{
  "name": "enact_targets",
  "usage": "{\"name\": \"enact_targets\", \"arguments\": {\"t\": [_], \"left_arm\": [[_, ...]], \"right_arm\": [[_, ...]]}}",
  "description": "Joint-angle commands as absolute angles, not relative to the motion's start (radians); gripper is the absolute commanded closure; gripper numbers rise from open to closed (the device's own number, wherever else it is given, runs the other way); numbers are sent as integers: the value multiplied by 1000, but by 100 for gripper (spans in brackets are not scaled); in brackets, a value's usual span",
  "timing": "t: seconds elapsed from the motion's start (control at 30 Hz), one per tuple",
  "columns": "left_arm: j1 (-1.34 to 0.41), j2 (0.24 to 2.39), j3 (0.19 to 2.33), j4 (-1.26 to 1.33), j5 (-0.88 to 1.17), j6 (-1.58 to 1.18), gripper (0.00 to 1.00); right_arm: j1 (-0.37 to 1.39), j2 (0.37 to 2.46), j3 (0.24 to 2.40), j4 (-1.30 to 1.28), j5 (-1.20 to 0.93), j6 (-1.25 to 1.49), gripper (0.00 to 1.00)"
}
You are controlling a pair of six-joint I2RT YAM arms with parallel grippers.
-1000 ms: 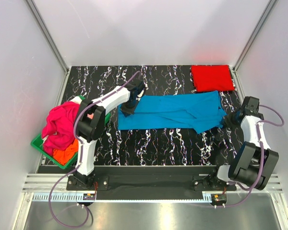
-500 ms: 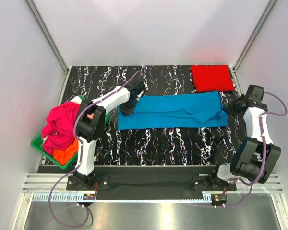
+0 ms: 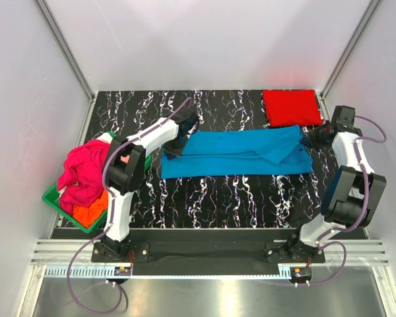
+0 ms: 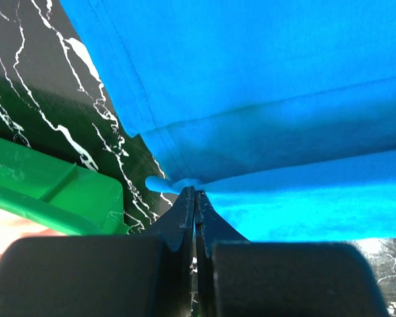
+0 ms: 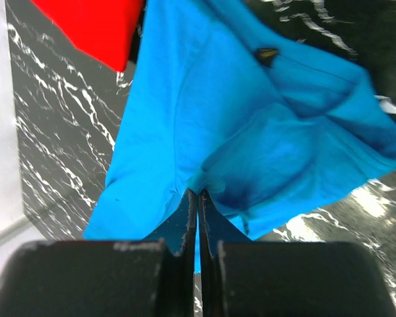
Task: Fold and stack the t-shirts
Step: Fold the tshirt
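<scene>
While the blue t-shirt (image 3: 241, 153) lies across the table (image 3: 218, 191) with its right end lifted and creased, the left tool (image 4: 195, 195) is clamped on the shirt's left edge, jaws pressed together on the cloth. The right tool (image 5: 198, 197) pinches its right edge the same way. A folded red t-shirt (image 3: 291, 107) lies just beyond the blue t-shirt's far right corner. Just off its left end, a magenta t-shirt (image 3: 82, 172) and an orange t-shirt (image 3: 91, 212) are heaped in a green basket (image 3: 53, 198).

Left arm (image 3: 119, 210) and right arm (image 3: 349, 166): white link shells, black joint housings, purple cable (image 3: 103, 177) each; left gripper (image 4: 195, 198), right gripper (image 5: 198, 198) matte black.
</scene>
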State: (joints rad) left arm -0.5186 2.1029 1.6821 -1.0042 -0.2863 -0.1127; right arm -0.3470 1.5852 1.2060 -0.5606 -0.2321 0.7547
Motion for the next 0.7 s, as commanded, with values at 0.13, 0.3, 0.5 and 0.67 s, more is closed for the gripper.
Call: {"name": "enact_targets", "arguments": {"t": [0.13, 0.3, 0.5, 0.67], "left_arm": [[-509, 2126, 1744, -1017, -348, -101, 99], [-509, 2146, 1776, -1025, -373, -94, 98], [-511, 2187, 1805, -1042, -423, -86, 99], [-509, 2204, 1801, -1049, -429, -87, 99]], "right_arm": [[-252, 1624, 1295, -511, -198, 712, 100], [-233, 1670, 1312, -505, -186, 709, 100], [-233, 1695, 1339, -503, -140, 693, 100], [-229, 1720, 1385, -500, -161, 687, 100]]}}
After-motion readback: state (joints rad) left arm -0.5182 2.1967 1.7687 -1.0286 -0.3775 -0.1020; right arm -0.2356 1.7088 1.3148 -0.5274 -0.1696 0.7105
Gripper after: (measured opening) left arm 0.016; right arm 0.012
